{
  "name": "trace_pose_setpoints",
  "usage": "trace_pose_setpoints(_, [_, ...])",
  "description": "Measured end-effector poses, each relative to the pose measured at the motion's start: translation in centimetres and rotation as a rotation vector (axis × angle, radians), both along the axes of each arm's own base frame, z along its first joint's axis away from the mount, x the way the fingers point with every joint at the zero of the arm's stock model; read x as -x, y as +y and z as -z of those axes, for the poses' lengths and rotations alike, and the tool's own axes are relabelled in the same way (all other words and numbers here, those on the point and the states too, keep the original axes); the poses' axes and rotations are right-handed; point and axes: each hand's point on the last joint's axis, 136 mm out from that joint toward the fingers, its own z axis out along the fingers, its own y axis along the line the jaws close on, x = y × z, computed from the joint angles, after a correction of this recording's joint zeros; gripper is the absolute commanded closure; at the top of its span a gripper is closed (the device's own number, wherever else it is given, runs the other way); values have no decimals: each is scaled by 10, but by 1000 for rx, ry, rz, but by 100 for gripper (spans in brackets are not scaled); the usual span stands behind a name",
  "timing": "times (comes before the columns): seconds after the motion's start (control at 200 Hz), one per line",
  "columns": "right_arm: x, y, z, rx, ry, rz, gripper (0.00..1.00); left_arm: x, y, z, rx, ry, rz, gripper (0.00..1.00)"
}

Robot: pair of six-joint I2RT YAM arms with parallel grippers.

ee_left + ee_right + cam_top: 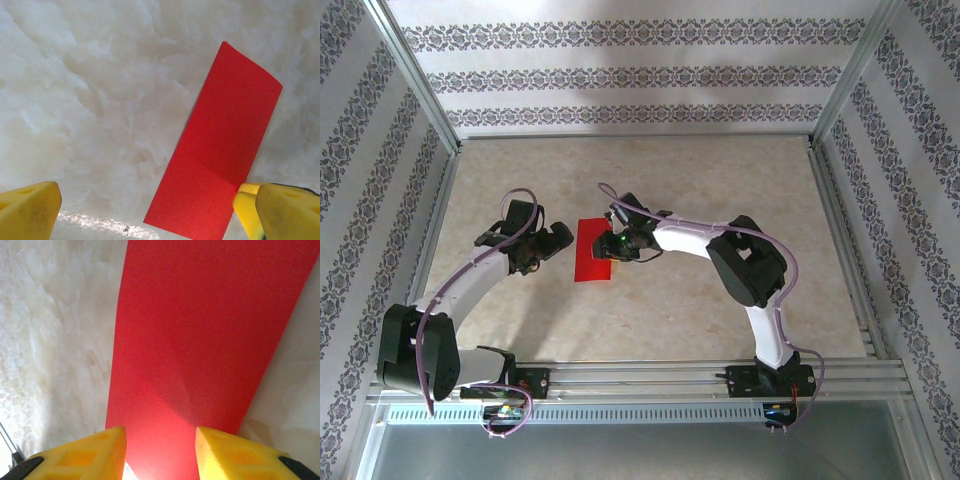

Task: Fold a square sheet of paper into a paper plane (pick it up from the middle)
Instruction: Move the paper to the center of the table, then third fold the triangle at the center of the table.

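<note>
The red sheet of paper lies flat on the table as a narrow rectangle, with a faint crease across it. My left gripper stands open just left of it. In the left wrist view its yellow fingers sit far apart, and the right one appears near the paper's long edge; the gripper holds nothing. My right gripper hangs open over the paper's right side. Its gripper straddles the near end of the red sheet, and the yellow fingers are not closed on it.
The pale marbled tabletop is ringed by a metal frame and patterned walls. A rail with both arm bases runs along the near edge.
</note>
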Motion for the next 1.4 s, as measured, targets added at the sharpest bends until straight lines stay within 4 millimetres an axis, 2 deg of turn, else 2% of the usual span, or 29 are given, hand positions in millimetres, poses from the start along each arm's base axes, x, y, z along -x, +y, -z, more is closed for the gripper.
trace_pose_setpoints(0.22, [0, -3, 13, 22, 29, -1, 58, -4, -11, -1, 50, -14, 40, 0])
trace_pose_setpoints(0.405, [0, -18, 16, 4, 32, -20, 58, -2, -23, 11, 94, 30, 90, 0])
trace_pose_setpoints(0.485, [6, -37, 16, 16, 29, -31, 58, -2, -28, 13, 112, 37, 109, 1])
trace_pose_setpoints(0.695, [29, -112, 15, 72, 37, -53, 59, -6, -46, 13, 168, 31, 165, 0])
trace_pose_setpoints(0.79, [34, -131, 11, 89, 41, -57, 59, -8, -60, 13, 186, 33, 206, 0])
trace_pose_setpoints(0.939, [29, -129, -16, 52, -10, -32, 58, -12, -82, 11, 207, 23, 256, 0])
trace_pose_setpoints(1.019, [24, -127, -35, 20, -42, 31, 59, -9, -93, 10, 218, 24, 274, 0])
trace_pose_setpoints(1.099, [19, -128, -46, -6, -52, 100, 60, -8, -102, 8, 231, 18, 284, 0])
trace_pose_setpoints(1.269, [21, -130, -37, -15, 3, 202, 63, -5, -118, 5, 270, 17, 292, 0])
trace_pose_setpoints(1.399, [24, -128, -31, -16, 36, 241, 64, 4, -122, 14, 283, 51, 289, 0])
